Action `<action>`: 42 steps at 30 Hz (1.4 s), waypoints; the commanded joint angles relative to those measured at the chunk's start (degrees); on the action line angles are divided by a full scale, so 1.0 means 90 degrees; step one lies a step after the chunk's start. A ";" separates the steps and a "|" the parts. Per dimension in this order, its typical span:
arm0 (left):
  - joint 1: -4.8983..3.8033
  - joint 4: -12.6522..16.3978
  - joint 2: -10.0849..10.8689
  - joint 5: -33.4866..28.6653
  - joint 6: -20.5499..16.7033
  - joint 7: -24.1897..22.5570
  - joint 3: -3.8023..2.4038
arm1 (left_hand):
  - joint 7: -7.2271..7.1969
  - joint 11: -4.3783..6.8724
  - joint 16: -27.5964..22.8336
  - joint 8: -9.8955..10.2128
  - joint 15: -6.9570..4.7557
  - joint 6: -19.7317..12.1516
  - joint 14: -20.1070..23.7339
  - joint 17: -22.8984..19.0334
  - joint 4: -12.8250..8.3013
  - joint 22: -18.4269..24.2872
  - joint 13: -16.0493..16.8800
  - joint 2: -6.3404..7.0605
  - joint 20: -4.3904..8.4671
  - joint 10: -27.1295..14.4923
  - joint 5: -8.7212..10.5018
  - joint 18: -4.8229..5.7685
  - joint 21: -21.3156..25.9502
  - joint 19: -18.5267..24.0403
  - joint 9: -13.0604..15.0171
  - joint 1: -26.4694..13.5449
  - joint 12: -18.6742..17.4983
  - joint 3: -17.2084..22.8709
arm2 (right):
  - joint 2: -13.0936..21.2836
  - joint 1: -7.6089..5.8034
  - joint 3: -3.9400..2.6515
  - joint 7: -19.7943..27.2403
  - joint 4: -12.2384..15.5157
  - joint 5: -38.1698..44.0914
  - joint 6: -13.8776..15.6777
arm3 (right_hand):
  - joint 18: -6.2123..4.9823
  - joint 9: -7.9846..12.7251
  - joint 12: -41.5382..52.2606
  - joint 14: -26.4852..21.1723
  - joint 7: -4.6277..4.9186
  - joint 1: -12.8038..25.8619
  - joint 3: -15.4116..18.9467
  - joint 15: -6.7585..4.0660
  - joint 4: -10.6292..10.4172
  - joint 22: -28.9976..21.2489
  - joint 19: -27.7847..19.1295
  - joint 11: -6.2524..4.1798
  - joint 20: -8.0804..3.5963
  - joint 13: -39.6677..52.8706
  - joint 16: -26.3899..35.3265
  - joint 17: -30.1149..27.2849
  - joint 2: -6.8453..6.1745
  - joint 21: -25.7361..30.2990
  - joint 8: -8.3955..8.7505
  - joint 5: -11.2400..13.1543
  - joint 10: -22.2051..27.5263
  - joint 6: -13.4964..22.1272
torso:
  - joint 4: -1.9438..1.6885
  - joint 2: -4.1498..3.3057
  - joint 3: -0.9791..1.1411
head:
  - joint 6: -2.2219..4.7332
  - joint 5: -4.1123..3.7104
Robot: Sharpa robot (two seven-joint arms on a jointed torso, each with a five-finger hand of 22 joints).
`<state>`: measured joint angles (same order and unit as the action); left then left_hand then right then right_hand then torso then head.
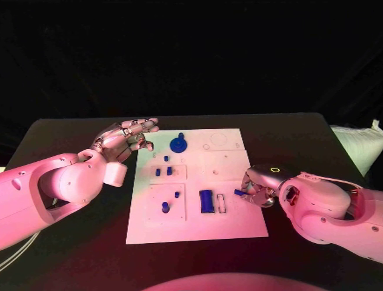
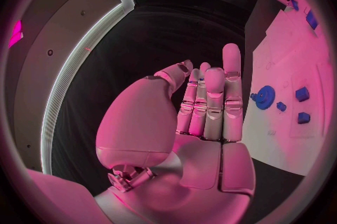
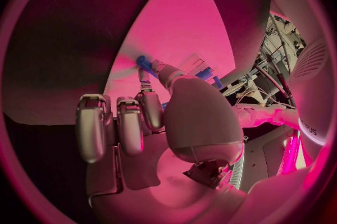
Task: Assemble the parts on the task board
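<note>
White, flat task board (image 1: pixel 231 224) lies mid-desk (image 1: pixel 69 130); the right hand (image 1: pixel 260 187) at its right edge pinches a small blue part (image 1: pixel 240 193); the left hand (image 1: pixel 122 140) hovers by its far-left corner, fingers (image 2: pixel 214 101) straight, holding nothing.

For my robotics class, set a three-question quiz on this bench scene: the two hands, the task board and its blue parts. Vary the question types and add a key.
1. True or false: the left hand grips the blue gear.
2. Which hand pinches a small blue part at the edge of the task board? A) left B) right C) neither
3. Fill in: the long blue block lies nearest the ____ hand.

Key
1. False: the left hand is open, beside the board, touching no part.
2. B: the right hand holds it between thumb and finger.
3. right
</note>
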<state>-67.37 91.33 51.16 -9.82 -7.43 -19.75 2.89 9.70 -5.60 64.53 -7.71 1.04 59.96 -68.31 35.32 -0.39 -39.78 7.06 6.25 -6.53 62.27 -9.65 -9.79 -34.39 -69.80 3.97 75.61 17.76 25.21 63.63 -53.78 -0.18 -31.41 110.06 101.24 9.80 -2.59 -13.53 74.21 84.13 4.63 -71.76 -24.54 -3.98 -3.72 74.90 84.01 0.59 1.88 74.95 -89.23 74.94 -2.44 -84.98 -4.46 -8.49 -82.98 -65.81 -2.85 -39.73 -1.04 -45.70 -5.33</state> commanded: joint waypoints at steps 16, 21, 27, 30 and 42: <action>-0.0001 0.0050 -0.0008 0.0131 0.0117 -0.0022 -0.0003 | 0.0006 0.0007 0.0017 -0.0040 -0.0018 -0.0053 0.0056 -0.0020 -0.0025 0.0013 0.0012 -0.0075 0.0002 -0.0054 -0.0029 -0.0073 0.0043 0.0049 -0.0003 0.0006 0.0034 -0.0024 | -0.0114 0.0168 0.0142 -0.0335 -0.0001 -0.0124 0.0297 | 0.0132 0.0023 0.0177 0.0646 -0.0039 0.0221 -0.0142 -0.0016 -0.0107 0.1095 0.0407 -0.0104 0.0009 0.0896 -0.0068 0.1645 -0.0171 -0.0092 -0.0004 0.0237 -0.0367 -0.0176 | -0.0001 -0.0013 0.0011 | 0.0012 0.0004; -0.0001 0.0055 0.0003 0.0133 0.0116 -0.0019 -0.0002 | 0.0006 0.0008 0.0019 -0.0043 -0.0019 -0.0054 0.0057 -0.0024 -0.0032 0.0013 0.0012 -0.0081 0.0002 -0.0059 -0.0030 -0.0074 0.0043 0.0049 -0.0003 0.0016 0.0042 -0.0018 | 0.0009 0.0166 0.0119 -0.0330 0.0247 -0.0953 0.1161 | 0.0133 0.0024 0.0186 0.0646 -0.0040 0.0231 -0.0136 -0.0017 -0.0105 0.1099 0.0408 -0.0106 0.0007 0.0901 -0.0068 0.1646 -0.0186 -0.0095 -0.0003 0.0229 -0.0370 -0.0177 | -0.0001 -0.0018 0.0009 | -0.0002 0.0017; -0.0001 0.0066 0.0006 0.0133 0.0120 -0.0017 -0.0002 | 0.0006 0.0008 0.0021 -0.0043 -0.0020 -0.0055 0.0057 -0.0023 -0.0035 0.0013 0.0012 -0.0082 0.0002 -0.0061 -0.0031 -0.0074 0.0042 0.0049 -0.0003 0.0020 0.0045 -0.0016 | 0.0091 0.0156 0.0092 -0.0334 0.0464 -0.1746 0.1671 | 0.0137 0.0032 0.0223 0.0651 -0.0049 0.0302 -0.0103 -0.0026 -0.0114 0.1116 0.0418 -0.0114 -0.0002 0.0923 -0.0080 0.1665 -0.0232 -0.0109 -0.0003 0.0135 -0.0386 -0.0202 | 0.0001 -0.0017 0.0006 | -0.0019 0.0013; -0.0001 0.0076 0.0008 0.0133 0.0123 -0.0015 -0.0001 | 0.0006 0.0008 0.0021 -0.0043 -0.0020 -0.0055 0.0057 -0.0023 -0.0035 0.0013 0.0012 -0.0082 0.0002 -0.0061 -0.0031 -0.0074 0.0042 0.0049 -0.0003 0.0020 0.0045 -0.0016 | 0.0102 0.0154 0.0087 -0.0341 0.0531 -0.2107 0.1739 | 0.0138 0.0039 0.0236 0.0651 -0.0056 0.0331 -0.0089 -0.0031 -0.0111 0.1121 0.0421 -0.0120 -0.0009 0.0932 -0.0082 0.1668 -0.0235 -0.0113 0.0000 0.0037 -0.0393 -0.0216 | -0.0004 -0.0019 0.0005 | -0.0030 0.0020; -0.0001 0.0105 0.0003 0.0134 0.0135 0.0002 0.0000 | 0.0006 0.0008 0.0022 -0.0047 -0.0021 -0.0055 0.0061 -0.0034 -0.0044 0.0014 0.0014 -0.0088 0.0003 -0.0066 -0.0032 -0.0074 0.0041 0.0050 -0.0003 0.0031 0.0056 -0.0010 | 0.0020 0.0152 0.0084 -0.0356 0.0567 -0.2750 0.1611 | 0.0143 0.0052 0.0272 0.0653 -0.0057 0.0463 0.0011 -0.0034 -0.0156 0.1137 0.0429 -0.0121 -0.0016 0.0956 -0.0086 0.1673 -0.0247 -0.0126 0.0006 -0.0150 -0.0410 -0.0242 | -0.0007 -0.0009 0.0002 | -0.0080 0.0024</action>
<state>-67.36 92.08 51.25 -8.89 -7.38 -19.59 2.91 9.70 -5.39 64.53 -7.93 0.83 59.96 -68.09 35.07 -0.39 -39.73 7.09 6.04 -6.53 62.06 -9.65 -9.79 -34.39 -69.80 3.97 75.83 18.15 25.21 63.91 -52.43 0.58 -34.26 115.05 79.40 24.22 -2.00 -13.11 76.42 84.02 4.18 -68.14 -24.62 -4.10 -5.14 74.93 84.00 0.09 1.87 74.92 -89.80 74.92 -4.67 -85.88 -4.56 -9.73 -83.75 -67.67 -2.87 -39.84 -1.02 -46.37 -5.14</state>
